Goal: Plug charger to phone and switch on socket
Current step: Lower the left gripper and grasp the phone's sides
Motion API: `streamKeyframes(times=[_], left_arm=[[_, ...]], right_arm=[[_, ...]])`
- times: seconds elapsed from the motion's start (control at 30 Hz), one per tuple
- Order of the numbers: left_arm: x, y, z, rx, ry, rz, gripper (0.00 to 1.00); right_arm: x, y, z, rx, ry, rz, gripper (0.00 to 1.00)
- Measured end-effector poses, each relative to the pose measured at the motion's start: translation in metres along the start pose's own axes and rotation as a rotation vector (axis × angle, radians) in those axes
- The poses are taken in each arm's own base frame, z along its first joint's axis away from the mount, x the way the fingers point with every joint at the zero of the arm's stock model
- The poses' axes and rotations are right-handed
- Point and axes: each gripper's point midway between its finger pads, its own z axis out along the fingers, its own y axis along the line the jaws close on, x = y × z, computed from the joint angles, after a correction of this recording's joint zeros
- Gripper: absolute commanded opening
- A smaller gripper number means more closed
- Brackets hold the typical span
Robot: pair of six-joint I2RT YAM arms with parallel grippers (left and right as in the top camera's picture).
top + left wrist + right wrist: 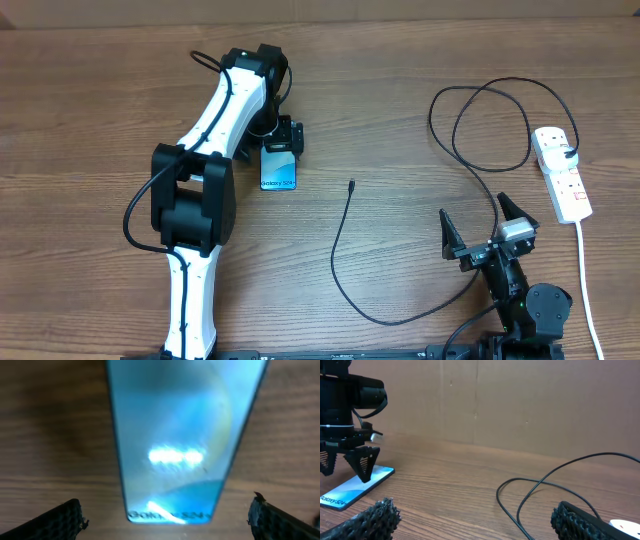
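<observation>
The phone [279,171] lies flat on the table with its light blue screen up; "Galaxy S24+" text shows at its near end in the left wrist view [172,445]. My left gripper [282,139] hangs open just above the phone's far end, fingers wide on either side [167,517]. The black charger cable [345,255] loops over the table, its plug tip [351,185] lying free right of the phone. The white socket strip [561,172] lies at the far right. My right gripper [485,225] is open and empty near the front, with cable loops ahead of it [530,492].
The socket's white cord [588,290] runs down the right edge toward the front. The cable's other end is plugged in at the strip's top [570,152]. The left arm [205,150] stretches diagonally over the left half of the table.
</observation>
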Motion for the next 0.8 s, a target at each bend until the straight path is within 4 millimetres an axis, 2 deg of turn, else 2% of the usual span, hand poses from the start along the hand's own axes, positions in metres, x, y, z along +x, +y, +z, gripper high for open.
streamKeyframes(times=[0.2,0.53,0.67,0.73,0.8], left_arm=[[-0.012,0.002,0.002,-0.025,-0.054,-0.009,1.0],[-0.016,-0.002,0.029,-0.017,-0.08,0.002,1.0],[-0.016,-0.003,0.03,-0.014,-0.081,0.0,0.9],[-0.016,-0.003,0.03,-0.014,-0.082,0.001,0.91],[-0.016,-0.003,0.03,-0.013,-0.084,0.002,0.97]], right_arm=[[0.0,0.0,0.0,0.0,0.0,-0.001,1.0],[0.0,0.0,0.0,0.0,0.0,0.0,1.0],[0.0,0.0,0.0,0.0,0.0,0.0,1.0],[0.0,0.0,0.0,0.0,0.0,0.0,1.0],[0.0,0.0,0.0,0.0,-0.001,0.0,1.0]])
